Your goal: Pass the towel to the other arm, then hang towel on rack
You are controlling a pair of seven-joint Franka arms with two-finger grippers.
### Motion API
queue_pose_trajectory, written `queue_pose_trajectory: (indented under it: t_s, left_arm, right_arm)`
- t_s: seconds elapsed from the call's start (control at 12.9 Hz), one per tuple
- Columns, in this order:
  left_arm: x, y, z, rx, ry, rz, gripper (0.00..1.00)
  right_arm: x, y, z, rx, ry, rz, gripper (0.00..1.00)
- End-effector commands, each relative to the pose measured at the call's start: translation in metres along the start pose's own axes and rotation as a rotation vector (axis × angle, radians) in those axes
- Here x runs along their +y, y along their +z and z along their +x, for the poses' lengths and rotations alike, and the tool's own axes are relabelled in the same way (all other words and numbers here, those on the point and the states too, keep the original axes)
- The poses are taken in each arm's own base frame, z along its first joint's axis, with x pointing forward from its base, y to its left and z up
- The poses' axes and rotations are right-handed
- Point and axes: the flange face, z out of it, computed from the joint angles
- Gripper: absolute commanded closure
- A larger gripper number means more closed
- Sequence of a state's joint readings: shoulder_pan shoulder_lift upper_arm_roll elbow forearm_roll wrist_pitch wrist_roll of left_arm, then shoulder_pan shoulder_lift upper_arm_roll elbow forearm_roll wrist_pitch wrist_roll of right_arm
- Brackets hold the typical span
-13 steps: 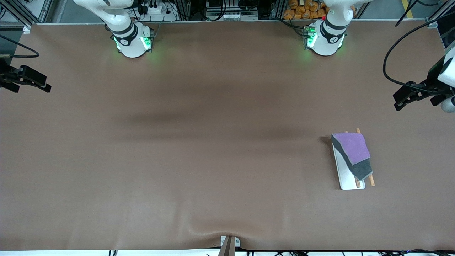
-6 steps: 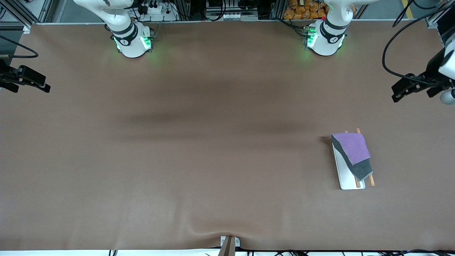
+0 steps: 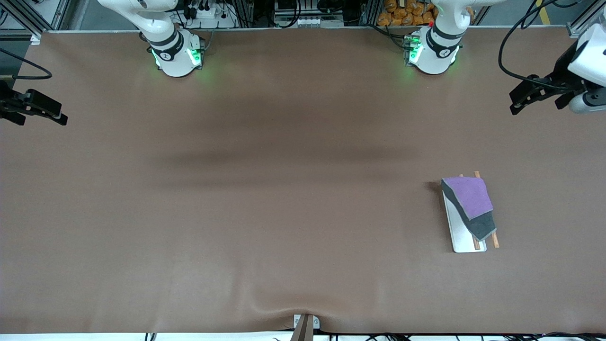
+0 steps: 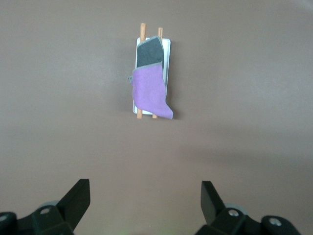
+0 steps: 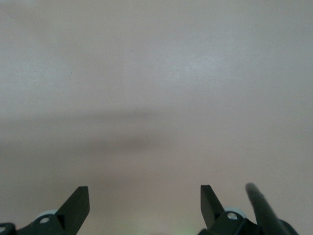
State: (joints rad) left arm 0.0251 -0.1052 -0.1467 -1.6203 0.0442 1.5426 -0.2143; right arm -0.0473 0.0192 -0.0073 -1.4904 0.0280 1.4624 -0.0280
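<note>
Across the whole scene stretched the brown worktop (image 3: 284, 189), bare over most of its surface. Toward the left arm's end of it stood the rack (image 3: 461, 237), its flat white base resting on the worktop and its two thin wooden rods (image 3: 494, 241) running side by side above the base. Draped over those rods lay the towel (image 3: 471, 199), purple face up over the part farther from the front camera, with a dark grey fold hanging at the nearer part and along one edge. In the left wrist view the towel (image 4: 149, 90) covered most of the rack (image 4: 167, 58), with the rod ends poking out past it at both ends.

At the edge of the worktop on the left arm's end, the left end effector (image 3: 521, 97) hung in the air well apart from the rack, its fingers (image 4: 78, 198) spread wide and holding nothing. At the edge on the right arm's end, the right end effector (image 3: 45, 111) waited over bare worktop, its fingers (image 5: 78, 203) likewise spread wide and empty.
</note>
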Motion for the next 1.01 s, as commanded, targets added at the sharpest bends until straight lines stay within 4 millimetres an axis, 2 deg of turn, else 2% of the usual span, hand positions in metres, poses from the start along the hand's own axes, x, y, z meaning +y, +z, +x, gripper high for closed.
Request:
queue_pose_trajectory:
  t_s: [0.0,0.16,0.23,0.47,0.93]
  left_arm:
    - [0.002,-0.004,-0.011,-0.012,0.019,-0.013,0.0]
    - [-0.002,-0.005,-0.008,-0.011,0.051,-0.015,0.0]
    - [-0.006,-0.012,-0.005,0.006,0.06,-0.021,0.0]
    - [-0.005,-0.011,0.001,0.004,0.06,-0.021,0.0]
    - [-0.007,-0.012,-0.002,-0.016,0.056,-0.003,0.0]
  right_arm:
    - [-0.003,0.003,0.001,0.003,-0.008,0.004,0.0]
    - [0.001,0.005,-0.001,-0.014,-0.002,0.005,0.0]
    - [0.002,0.006,-0.002,-0.015,0.001,0.005,0.0]
    - [0.003,0.008,-0.002,-0.023,0.001,0.005,0.0]
    - [0.01,0.014,-0.002,-0.035,0.014,0.005,0.0]
